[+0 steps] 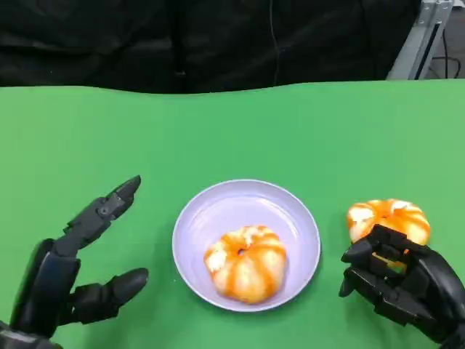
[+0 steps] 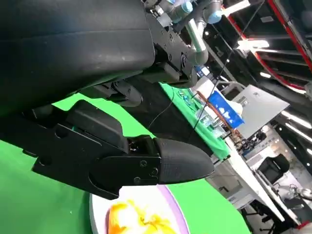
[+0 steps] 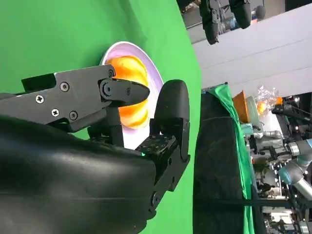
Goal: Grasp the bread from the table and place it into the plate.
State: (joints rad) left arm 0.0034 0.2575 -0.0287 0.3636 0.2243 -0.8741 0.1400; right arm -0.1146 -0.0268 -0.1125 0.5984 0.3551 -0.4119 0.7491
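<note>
A lavender plate [image 1: 245,243] sits on the green table [image 1: 232,138] between the two hands. One bread [image 1: 245,262] lies in it, toward the near side of the bowl and centred left to right, well inside the rim. The left wrist view catches a slice of that plate [image 2: 95,216] and the bread in it [image 2: 134,218] just past the left hand's fingertips; the right wrist view shows the plate [image 3: 158,83] and bread [image 3: 130,87] beyond the right hand's fingers.

A second bread [image 1: 389,219] lies on the table outside the plate, to its right and apart from the rim. It is directly in front of the right hand [image 1: 399,287], whose fingertips touch or overlap its near edge; whether they press on it cannot be told.

Both breads look alike: round, pumpkin-shaped buns with ribbed lobes, pale cream dough streaked with glossy orange glaze running from a small dimple at the top.

The right hand has its fingers curled forward and bunched toward the second bread, not yet wrapped around it, and nothing is lifted. The left hand [image 1: 83,254] hovers to the left of the plate, released, with one finger stretched toward the plate, the thumb below it, a wide gap between them, and nothing held.
</note>
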